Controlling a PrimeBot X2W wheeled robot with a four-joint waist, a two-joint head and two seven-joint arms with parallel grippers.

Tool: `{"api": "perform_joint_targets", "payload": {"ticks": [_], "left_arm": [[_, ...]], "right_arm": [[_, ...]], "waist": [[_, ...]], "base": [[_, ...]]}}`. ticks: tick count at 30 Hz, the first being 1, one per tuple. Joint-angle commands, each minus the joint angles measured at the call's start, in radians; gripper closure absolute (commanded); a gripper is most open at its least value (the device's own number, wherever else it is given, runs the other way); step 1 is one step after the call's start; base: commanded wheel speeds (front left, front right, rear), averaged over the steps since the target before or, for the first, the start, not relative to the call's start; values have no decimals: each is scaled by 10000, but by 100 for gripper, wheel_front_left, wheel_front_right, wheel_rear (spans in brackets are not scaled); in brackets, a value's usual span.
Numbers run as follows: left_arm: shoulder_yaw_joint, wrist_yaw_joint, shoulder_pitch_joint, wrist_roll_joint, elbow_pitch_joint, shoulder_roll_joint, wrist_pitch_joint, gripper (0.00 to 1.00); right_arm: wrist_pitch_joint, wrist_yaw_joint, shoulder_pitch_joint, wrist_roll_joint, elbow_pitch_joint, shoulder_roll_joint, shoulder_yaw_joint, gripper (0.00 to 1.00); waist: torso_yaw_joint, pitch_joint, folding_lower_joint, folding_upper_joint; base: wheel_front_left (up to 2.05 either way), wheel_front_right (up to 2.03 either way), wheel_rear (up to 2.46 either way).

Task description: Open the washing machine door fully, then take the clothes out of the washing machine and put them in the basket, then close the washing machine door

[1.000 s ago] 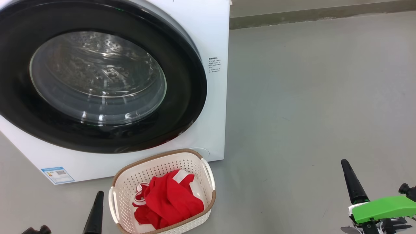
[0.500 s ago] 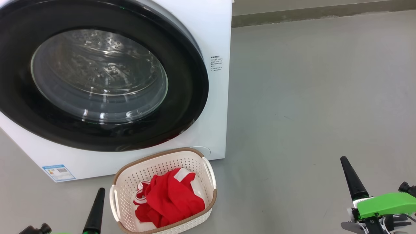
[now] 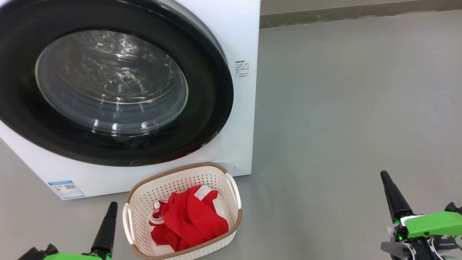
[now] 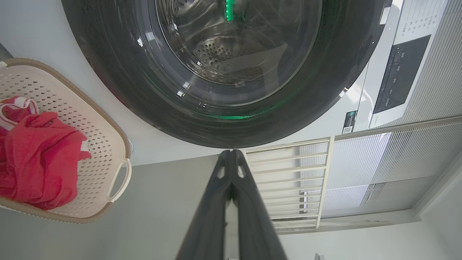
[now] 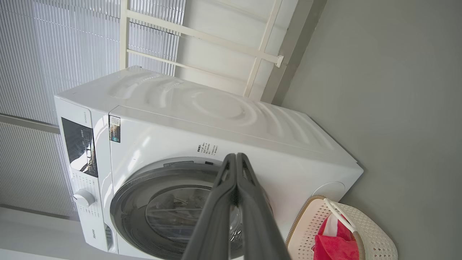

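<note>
**Fingers**
- The left fingers (image 3: pixel 106 227) are pressed together along their length, tips meeting. They hold nothing and touch nothing. In the head view they stand at the lower left, just beside the basket (image 3: pixel 177 170) but apart from its left handle. In the left wrist view the closed tips point toward the lower edge of the washing machine door (image 3: pixel 112 83), short of contact.
- The right fingers (image 3: pixel 395 202) are also fully closed and hold nothing. They stand at the lower right over the bare grey floor (image 3: pixel 343 108), well apart from basket and machine. A green housing (image 3: pixel 433 224) sits directly behind them.

**Task items**
- The washing machine (image 3: pixel 238 36) stands on the floor, white front toward the robot. A dark control panel (image 5: pixel 77 144) and a round knob (image 5: pixel 83 198) show in the right wrist view.
- The door lies shut, flush against the machine front. The perforated steel drum (image 3: pixel 119 54) shows through the clear window.
- The basket rests on the floor just in front of the machine's lower front, below the door rim.
- The clothes (image 3: pixel 191 220), red with white trim, lie bunched inside the basket, below its brown rim.
</note>
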Motion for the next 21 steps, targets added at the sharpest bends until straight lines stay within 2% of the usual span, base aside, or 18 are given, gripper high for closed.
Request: {"api": "perform_joint_targets", "payload": {"ticks": [1, 13, 21], "left_arm": [[345, -63, -482, -349, -164, 64, 110, 100], [396, -69, -655, -1562, -27, 42, 424, 100], [396, -69, -659, -1590, -24, 41, 430, 100]], "right_arm": [[142, -6, -471, 407, -221, -48, 138, 100], [469, -7, -593, 1503, -139, 15, 19, 100], [480, -7, -596, 1525, -137, 19, 12, 100]], "waist": [[9, 9, 0, 0], [58, 62, 0, 0], [59, 63, 0, 0]], "base": [[0, 0, 0], [0, 0, 0], [0, 0, 0]]}}
